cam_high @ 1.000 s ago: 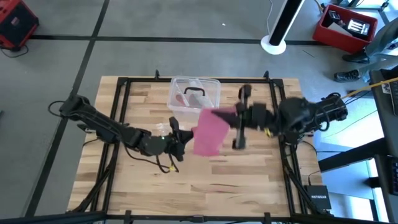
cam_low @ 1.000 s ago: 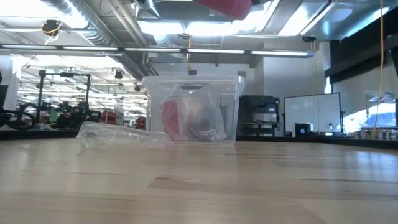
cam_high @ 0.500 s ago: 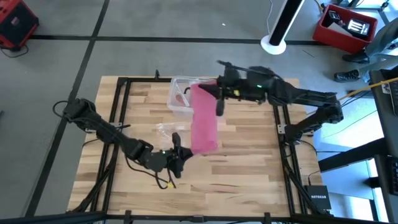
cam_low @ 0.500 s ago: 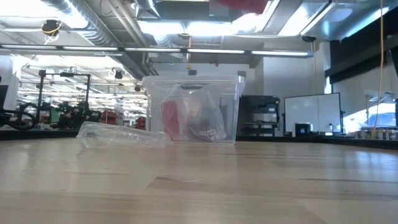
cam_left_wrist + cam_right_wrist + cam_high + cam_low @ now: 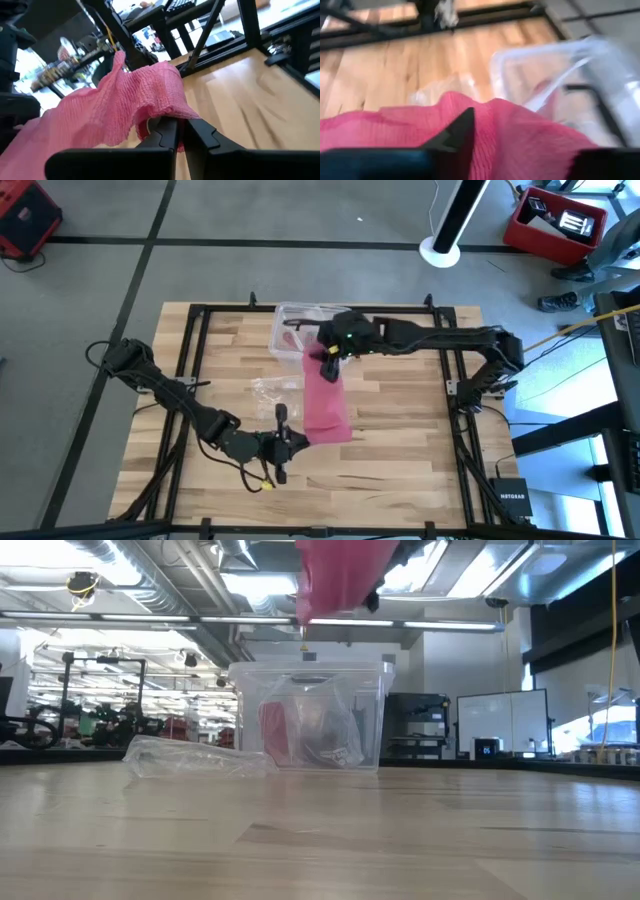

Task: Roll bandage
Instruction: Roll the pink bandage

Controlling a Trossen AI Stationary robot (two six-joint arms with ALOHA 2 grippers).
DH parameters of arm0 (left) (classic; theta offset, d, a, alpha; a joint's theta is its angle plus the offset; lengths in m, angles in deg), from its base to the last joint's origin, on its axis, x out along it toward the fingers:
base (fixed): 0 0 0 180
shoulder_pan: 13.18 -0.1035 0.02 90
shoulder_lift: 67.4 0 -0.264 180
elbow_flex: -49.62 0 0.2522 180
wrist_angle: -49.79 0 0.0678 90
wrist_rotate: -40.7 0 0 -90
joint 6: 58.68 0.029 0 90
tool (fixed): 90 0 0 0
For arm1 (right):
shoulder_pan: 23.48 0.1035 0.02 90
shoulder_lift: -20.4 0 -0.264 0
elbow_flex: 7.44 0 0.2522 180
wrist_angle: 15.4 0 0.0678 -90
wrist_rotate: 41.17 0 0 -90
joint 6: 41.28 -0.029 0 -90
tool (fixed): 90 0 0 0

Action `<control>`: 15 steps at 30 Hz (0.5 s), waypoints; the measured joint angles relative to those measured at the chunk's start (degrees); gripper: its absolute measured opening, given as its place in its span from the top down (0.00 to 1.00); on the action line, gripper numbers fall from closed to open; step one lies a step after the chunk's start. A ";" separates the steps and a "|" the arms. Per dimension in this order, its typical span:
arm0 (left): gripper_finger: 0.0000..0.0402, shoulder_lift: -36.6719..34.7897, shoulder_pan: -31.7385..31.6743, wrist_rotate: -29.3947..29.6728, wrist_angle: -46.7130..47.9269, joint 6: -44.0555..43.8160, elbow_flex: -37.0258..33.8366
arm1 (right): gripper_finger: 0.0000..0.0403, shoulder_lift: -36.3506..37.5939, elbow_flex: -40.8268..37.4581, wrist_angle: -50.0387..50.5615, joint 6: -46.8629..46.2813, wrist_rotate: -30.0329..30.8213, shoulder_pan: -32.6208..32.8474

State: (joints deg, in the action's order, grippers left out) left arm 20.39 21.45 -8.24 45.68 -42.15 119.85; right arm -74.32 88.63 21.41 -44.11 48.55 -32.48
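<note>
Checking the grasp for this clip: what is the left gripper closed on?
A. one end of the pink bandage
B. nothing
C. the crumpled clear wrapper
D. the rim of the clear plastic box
A: in the left wrist view the left gripper pinches the end of the pink bandage between closed fingers.

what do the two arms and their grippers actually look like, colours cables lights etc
Both arms are dark, near-black, built of slim jointed segments. The left arm has thin dark cables looping along it and a small yellow piece by its wrist. The right arm shows a small green light near its wrist. The left gripper has two flat, matte black, angular fingers; the right gripper is equally dark.
</note>
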 joint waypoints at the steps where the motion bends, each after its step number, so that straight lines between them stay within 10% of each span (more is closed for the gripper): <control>1: 0.98 0.00 0.00 -0.02 0.47 -1.62 0.00 | 0.56 -0.49 -0.06 0.48 -0.02 -1.23 0.00; 8: 0.99 0.81 -0.91 -0.04 3.68 -20.20 0.00 | 0.25 -1.07 -0.09 3.52 -0.23 -2.74 0.00; 15: 0.98 6.06 -0.89 -0.07 4.04 -35.20 0.02 | 0.14 -3.91 -0.09 6.01 0.07 -5.43 -0.03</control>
State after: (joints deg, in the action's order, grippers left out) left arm 26.45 20.57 -8.31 49.72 -77.35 119.87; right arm -78.23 88.54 27.42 -44.05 43.12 -32.51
